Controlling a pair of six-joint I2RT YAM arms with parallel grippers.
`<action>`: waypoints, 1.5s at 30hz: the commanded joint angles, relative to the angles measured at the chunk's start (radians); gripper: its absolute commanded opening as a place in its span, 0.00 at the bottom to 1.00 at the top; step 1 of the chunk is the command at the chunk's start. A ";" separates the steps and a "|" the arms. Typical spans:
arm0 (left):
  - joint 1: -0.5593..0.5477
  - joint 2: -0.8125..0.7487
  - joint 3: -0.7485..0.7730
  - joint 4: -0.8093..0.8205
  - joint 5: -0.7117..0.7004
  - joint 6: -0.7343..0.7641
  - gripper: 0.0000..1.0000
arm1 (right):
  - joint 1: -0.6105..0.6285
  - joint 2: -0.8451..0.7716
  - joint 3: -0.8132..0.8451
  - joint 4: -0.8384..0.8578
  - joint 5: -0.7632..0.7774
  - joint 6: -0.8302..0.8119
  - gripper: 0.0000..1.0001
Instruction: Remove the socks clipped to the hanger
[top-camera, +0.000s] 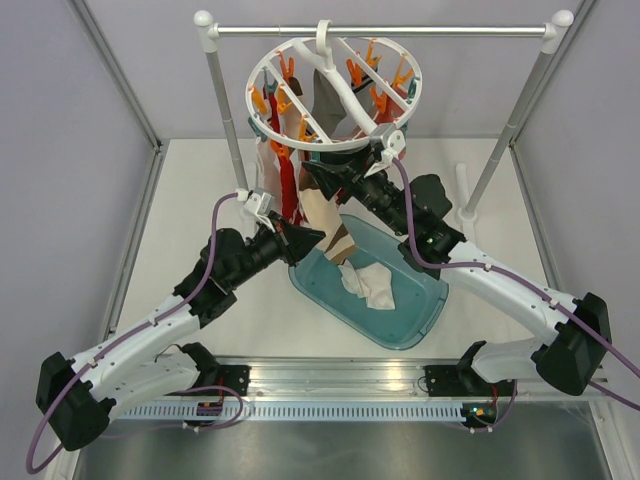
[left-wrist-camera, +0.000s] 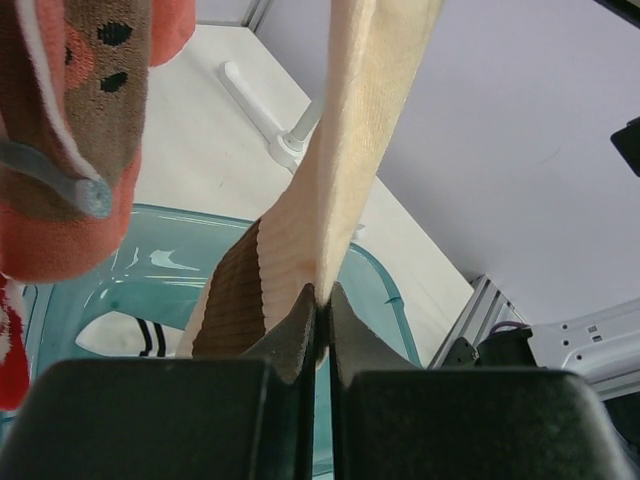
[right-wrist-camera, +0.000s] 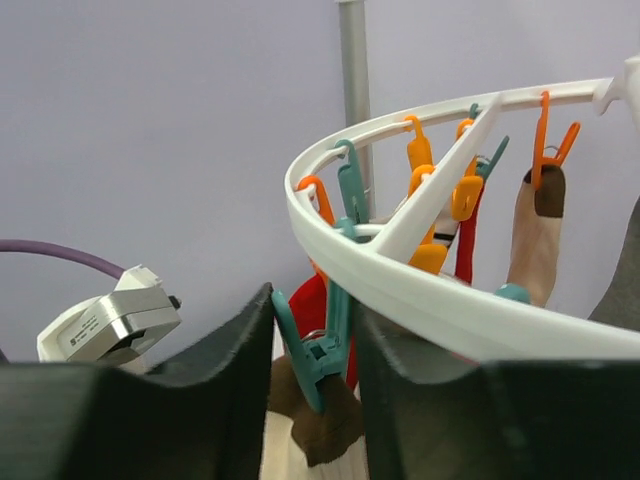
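Beige sock pinched tight in left gripper for pulling free, right gripper set narrowly around teal clip on hanger, seemingly to squeeze it open; contact unclear.

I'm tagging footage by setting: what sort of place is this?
Probably a robotics lab test cell, not a home: a white table walled in by plain panels, robot arms mounted on an aluminium rail, and a rail stand holding a clip hanger over a teal bin.
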 joint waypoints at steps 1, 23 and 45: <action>-0.003 0.000 0.039 -0.005 0.023 -0.023 0.02 | -0.003 -0.010 0.012 0.074 0.022 0.016 0.35; -0.112 0.182 0.044 0.106 -0.001 -0.045 0.02 | -0.001 -0.057 0.024 -0.015 0.080 -0.004 0.08; -0.193 0.229 0.066 0.114 0.000 0.046 0.81 | -0.001 -0.057 0.053 -0.078 0.089 -0.017 0.07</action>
